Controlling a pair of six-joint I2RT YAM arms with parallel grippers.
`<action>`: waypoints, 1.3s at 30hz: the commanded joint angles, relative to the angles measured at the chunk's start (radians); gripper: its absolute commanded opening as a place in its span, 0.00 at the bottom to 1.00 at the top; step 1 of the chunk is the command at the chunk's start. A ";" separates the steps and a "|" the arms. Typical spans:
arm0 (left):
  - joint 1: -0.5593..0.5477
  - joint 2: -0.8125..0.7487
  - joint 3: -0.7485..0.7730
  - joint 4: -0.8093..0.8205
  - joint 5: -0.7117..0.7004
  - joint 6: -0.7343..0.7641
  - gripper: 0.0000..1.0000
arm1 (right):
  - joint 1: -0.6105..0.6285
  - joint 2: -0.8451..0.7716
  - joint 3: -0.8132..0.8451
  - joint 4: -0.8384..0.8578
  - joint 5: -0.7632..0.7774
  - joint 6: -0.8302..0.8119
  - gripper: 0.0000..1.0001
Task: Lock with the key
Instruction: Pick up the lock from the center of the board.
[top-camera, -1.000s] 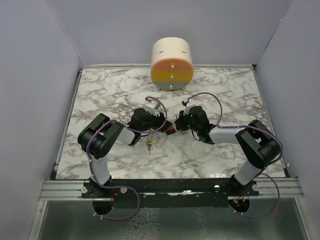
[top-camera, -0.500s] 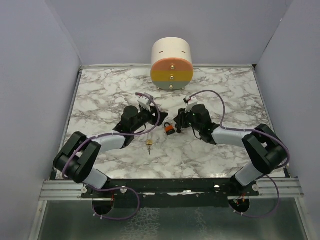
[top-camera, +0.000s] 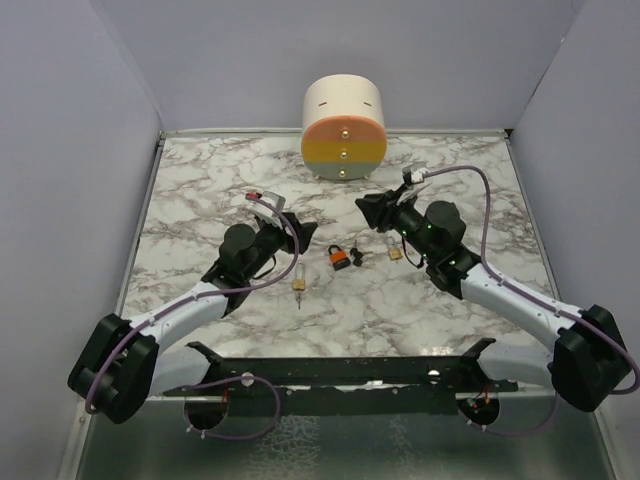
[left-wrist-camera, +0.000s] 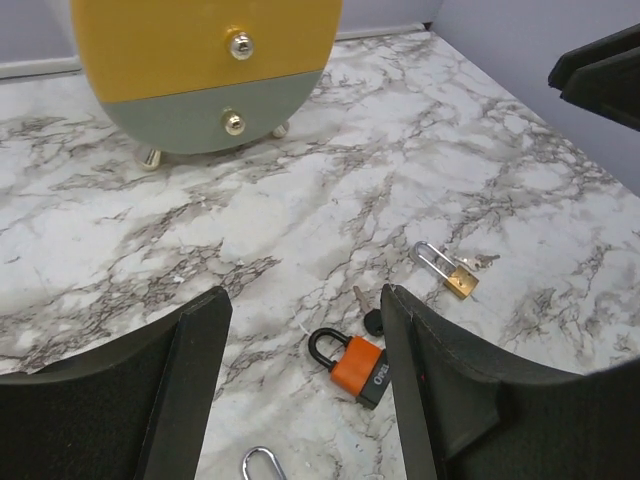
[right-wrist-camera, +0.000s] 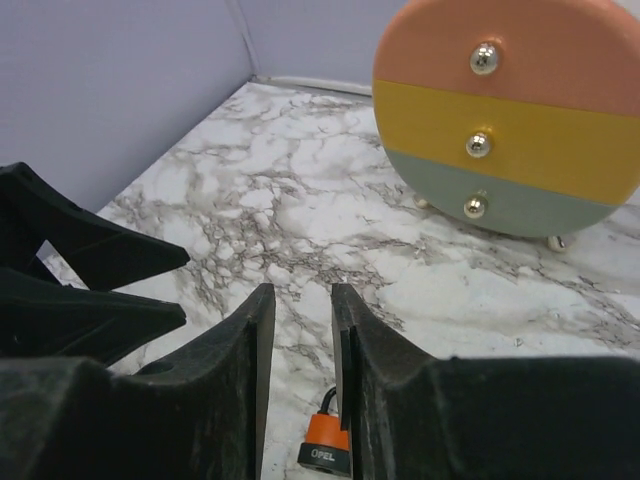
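Note:
The orange padlock (top-camera: 340, 257) lies flat on the marble table between my two grippers. It also shows in the left wrist view (left-wrist-camera: 358, 362) and the right wrist view (right-wrist-camera: 325, 440). The key (top-camera: 358, 258), black head and thin blade, lies loose on the table right beside the padlock's body (left-wrist-camera: 370, 318). My left gripper (top-camera: 298, 232) is open and empty, raised to the left of the padlock (left-wrist-camera: 305, 295). My right gripper (top-camera: 366, 208) hangs above and behind the padlock, its jaws a narrow gap apart with nothing between them (right-wrist-camera: 300, 292).
A round drawer cabinet (top-camera: 343, 128) with orange, yellow and grey fronts stands at the back centre. One small brass padlock (top-camera: 397, 252) lies right of the key, another (top-camera: 298, 287) lies left and nearer. Purple walls enclose the table.
Both grippers have drawn back and up from the orange padlock, left arm to the left, right arm to the right. The padlock now lies on the table.

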 joint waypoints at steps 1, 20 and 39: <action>0.005 -0.077 -0.032 -0.066 -0.120 0.016 0.65 | 0.027 0.014 0.051 -0.148 -0.073 -0.012 0.30; 0.216 -0.327 -0.106 -0.316 -0.307 -0.009 0.65 | 0.409 0.433 0.326 -0.514 0.308 0.096 0.30; 0.229 -0.349 -0.115 -0.336 -0.335 -0.029 0.63 | 0.532 0.616 0.383 -0.469 0.415 0.230 0.65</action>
